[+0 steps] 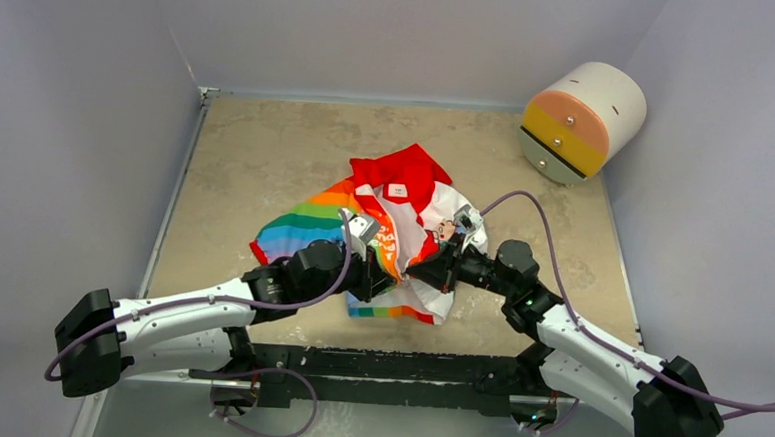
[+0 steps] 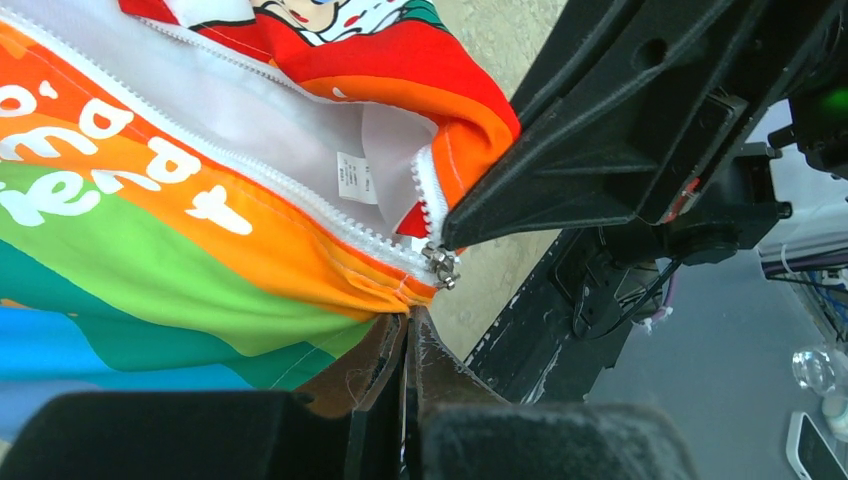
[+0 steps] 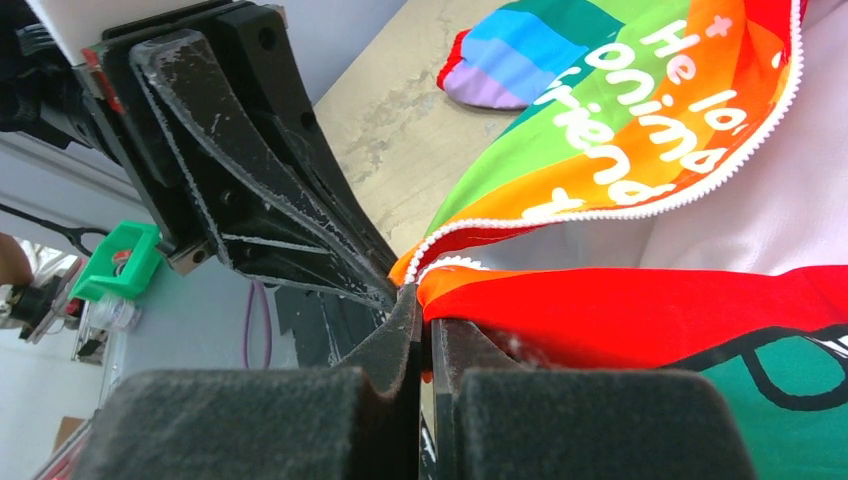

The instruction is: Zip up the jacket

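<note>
Two grippers meet at the near hem of the jacket (image 1: 404,204), which lies crumpled in the middle of the table (image 1: 257,152) with its red hood toward the far side and a rainbow sleeve spread to the left. From above, the fingers are lost among the folds. Only the wrist views show the grips.

The left wrist view shows the left gripper (image 2: 408,335) with its fingers pressed together on the hem corner of the rainbow panel. Just beside them sits the metal slider (image 2: 441,268), at the bottom end of the white zipper teeth (image 2: 290,190). The two rows of teeth stand apart, baring white lining and a small care label (image 2: 355,178).

The right wrist view shows the right gripper (image 3: 424,310) pinched tight on the orange-red hem edge of the other front, with the left gripper's black fingers close on its left.

Only the top view takes in a white drum (image 1: 581,119) lying on its side in the far right corner, its orange and yellow banded face turned toward the jacket. Whether anything is inside cannot be told.
</note>
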